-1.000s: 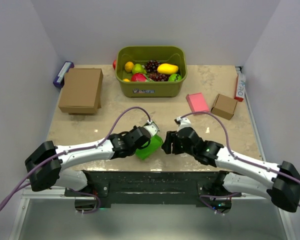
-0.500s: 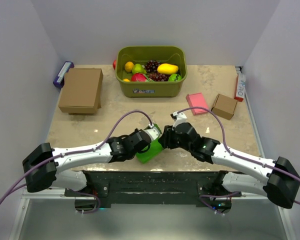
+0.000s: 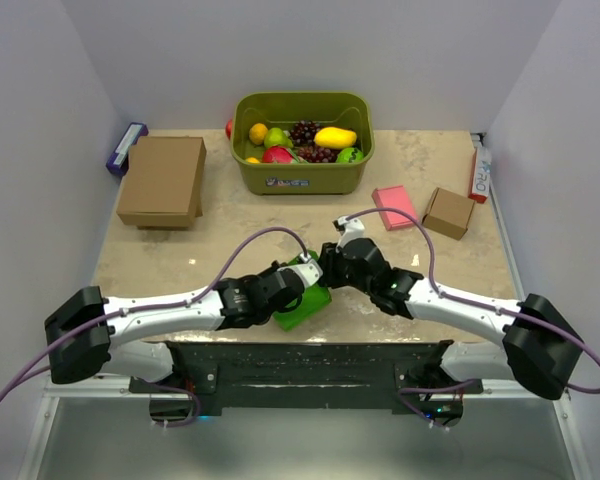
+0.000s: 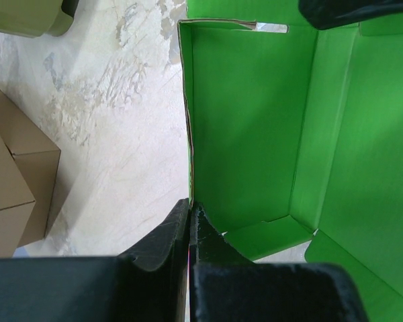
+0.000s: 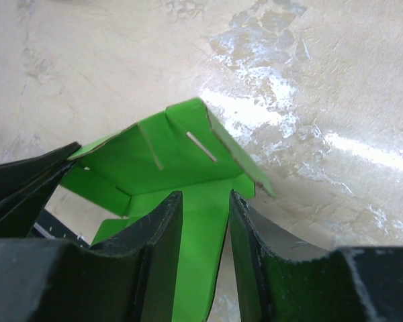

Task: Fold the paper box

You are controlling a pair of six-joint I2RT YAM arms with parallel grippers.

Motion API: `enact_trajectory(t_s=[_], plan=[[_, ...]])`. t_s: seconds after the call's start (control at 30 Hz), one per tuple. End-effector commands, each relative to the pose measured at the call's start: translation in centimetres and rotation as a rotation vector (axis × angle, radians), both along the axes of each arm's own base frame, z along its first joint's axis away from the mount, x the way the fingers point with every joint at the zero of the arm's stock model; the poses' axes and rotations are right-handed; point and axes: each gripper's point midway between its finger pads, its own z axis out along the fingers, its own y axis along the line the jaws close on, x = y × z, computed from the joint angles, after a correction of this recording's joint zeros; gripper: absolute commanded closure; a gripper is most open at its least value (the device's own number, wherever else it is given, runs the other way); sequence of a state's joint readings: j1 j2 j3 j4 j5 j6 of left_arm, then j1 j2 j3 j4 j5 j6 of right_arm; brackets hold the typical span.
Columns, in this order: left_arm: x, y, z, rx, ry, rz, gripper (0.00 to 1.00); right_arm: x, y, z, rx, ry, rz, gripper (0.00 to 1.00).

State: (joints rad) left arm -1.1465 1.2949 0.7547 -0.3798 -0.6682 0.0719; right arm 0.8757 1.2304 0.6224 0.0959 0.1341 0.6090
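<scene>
Bright green, half-erected paper box (image 4: 255, 121) runs lengthwise away from the left gripper (image 4: 190, 204) clamping its wall; right gripper (image 5: 205, 196) stands slightly apart.

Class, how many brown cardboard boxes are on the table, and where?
2. A large box at the table's left; a small box at the right, beside the pink box. Another may hide under the large one.

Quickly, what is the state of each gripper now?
Left gripper: shut on the paper box wall.
Right gripper: open, fingers apart above the paper box.
</scene>
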Motion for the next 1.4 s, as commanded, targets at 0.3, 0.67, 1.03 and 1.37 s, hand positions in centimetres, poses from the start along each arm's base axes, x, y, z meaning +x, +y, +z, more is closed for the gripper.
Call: enact_trajectory(t_s=[0.3,0.67,1.03,1.37], plan=[[0.1,-0.6,1.7,-0.054,-0.06,-0.004,1.0,2.9,-0.8,-2.5,-0.082,-0.036,-0.105,0.62],[0.0,-0.7,1.7,-0.055,-0.061,-0.008,1.0,2.9,-0.6,-3.5,-0.089,-0.015,-0.099,0.6],[-0.1,-1.0,1.1,-0.04,-0.046,-0.019,1.0,2.9,1.4,-1.4,-0.01,-0.045,-0.034,0.78],[-0.3,-1.7,0.7,-0.059,-0.018,-0.027,1.0,1.2,3.7,-3.2,0.003,-0.021,0.071,0.84]])
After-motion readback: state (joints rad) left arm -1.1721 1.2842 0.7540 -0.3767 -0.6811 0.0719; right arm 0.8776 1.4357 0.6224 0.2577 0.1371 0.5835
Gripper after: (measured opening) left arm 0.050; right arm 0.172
